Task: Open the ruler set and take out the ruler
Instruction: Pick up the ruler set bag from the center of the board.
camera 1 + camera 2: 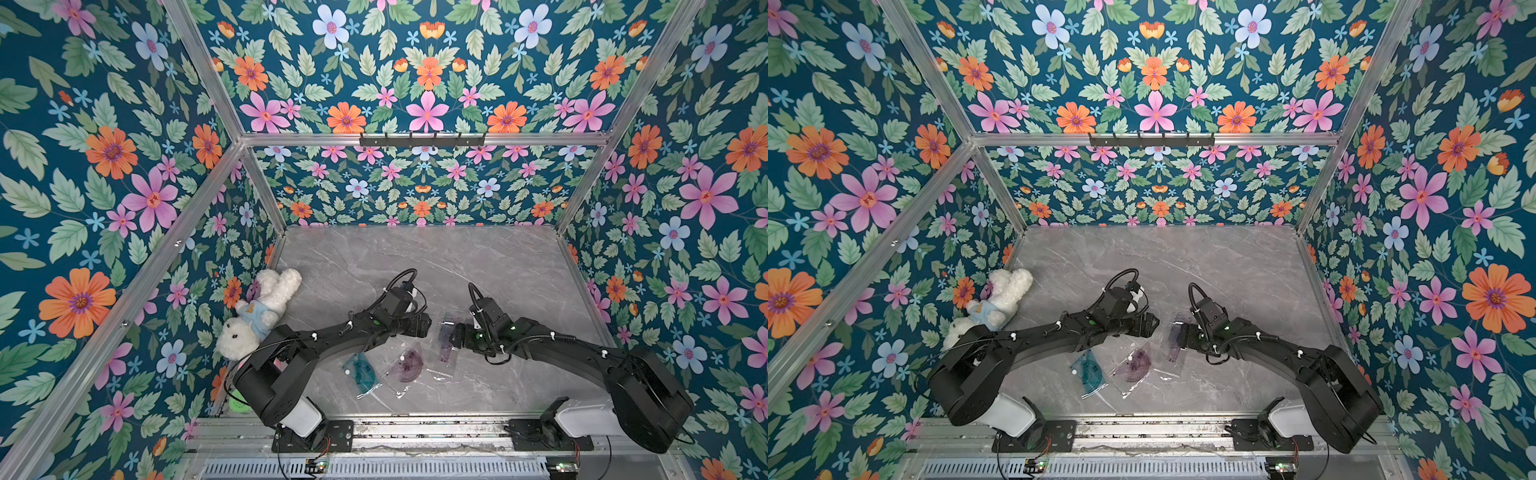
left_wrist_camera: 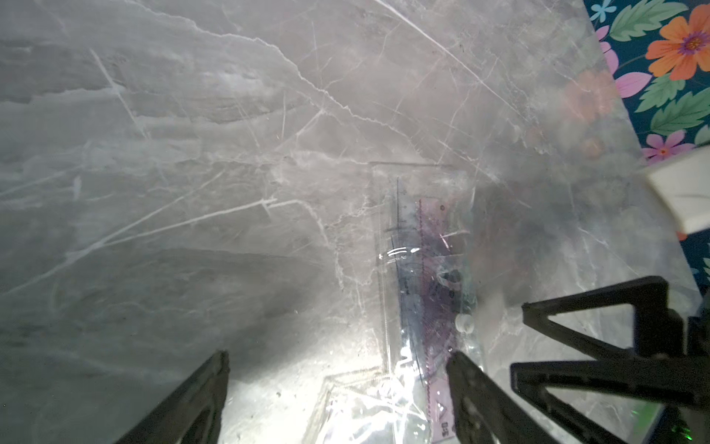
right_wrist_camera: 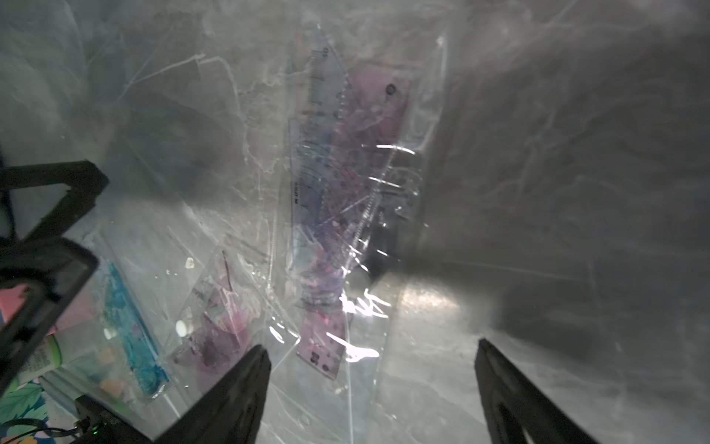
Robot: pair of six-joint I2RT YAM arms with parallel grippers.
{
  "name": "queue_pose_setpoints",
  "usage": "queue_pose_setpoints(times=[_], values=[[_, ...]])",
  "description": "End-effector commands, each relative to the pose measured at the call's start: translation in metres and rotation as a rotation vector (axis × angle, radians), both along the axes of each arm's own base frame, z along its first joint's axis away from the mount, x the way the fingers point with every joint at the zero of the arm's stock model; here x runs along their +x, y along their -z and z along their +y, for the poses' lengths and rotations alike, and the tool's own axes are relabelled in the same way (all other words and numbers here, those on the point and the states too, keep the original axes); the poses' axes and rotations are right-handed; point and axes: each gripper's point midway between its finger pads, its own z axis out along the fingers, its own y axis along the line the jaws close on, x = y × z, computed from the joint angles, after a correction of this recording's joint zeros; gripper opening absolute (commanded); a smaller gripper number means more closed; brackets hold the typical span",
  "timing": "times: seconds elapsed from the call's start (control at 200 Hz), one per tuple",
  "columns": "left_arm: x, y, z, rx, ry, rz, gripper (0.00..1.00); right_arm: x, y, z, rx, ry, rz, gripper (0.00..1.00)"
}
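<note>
- Now the left gripper (image 2: 340,359) has its fingers wide apart.
- The right gripper (image 3: 370,348) is apart too, over the ruler bag (image 3: 357,184) on the table (image 1: 374,257).

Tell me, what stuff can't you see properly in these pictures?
- Ruler set: in both top views the right gripper covers part of it.
- Its opening: glare and blur on clear plastic in both wrist views; open or closed, cannot tell.
- Ruler numbers: too blurred in the right wrist view.
- Green thing: mostly hidden behind the left arm in a top view.
</note>
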Motion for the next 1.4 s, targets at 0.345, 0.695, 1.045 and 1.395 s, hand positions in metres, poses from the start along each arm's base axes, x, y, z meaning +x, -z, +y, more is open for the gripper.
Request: queue_pose_setpoints(times=[0.345, 0.695, 1.045, 1.395], values=[[-0.016, 0.016, -0.023, -0.005, 0.11, 0.088, 0.87, 0.022, -0.003, -0.014, -0.003, 0.096, -0.078, 0.76], [-0.028, 0.04, -0.047, 0.0, 0.133, 0.183, 0.8, 0.017, 0.011, -0.018, 0.087, 0.099, -0.044, 0.68], [-0.034, 0.045, -0.068, -0.044, 0.143, 0.215, 0.73, 0.019, 0.009, 0.002, 0.193, 0.029, -0.074, 0.63], [-0.035, 0.051, -0.073, -0.037, 0.141, 0.222, 0.6, 0.025, 0.006, 0.014, 0.311, 0.005, -0.166, 0.57]])
